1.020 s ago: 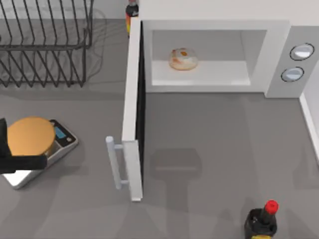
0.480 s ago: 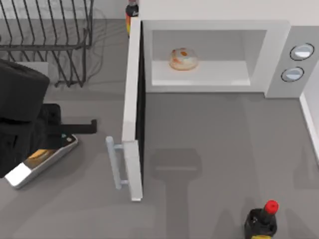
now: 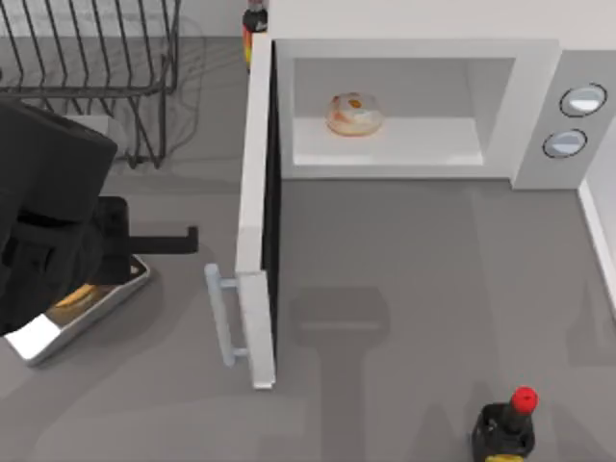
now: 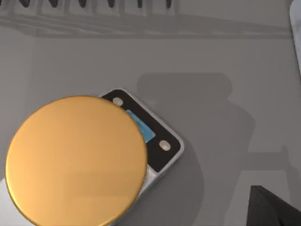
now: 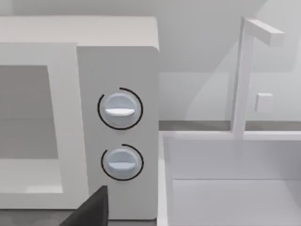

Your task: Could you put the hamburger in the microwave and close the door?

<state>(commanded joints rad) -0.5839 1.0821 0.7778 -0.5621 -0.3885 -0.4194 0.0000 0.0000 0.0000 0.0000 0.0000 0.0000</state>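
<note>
Hamburger [image 3: 354,114] inside microwave [image 3: 539,58], door [image 3: 258,212] open — scale [image 4: 141,141] left

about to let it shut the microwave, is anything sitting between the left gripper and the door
Nothing visible does. The left gripper sits over the edge of the kitchen scale, left of the open door, with bare table between them. The hamburger already lies inside the microwave.
</note>
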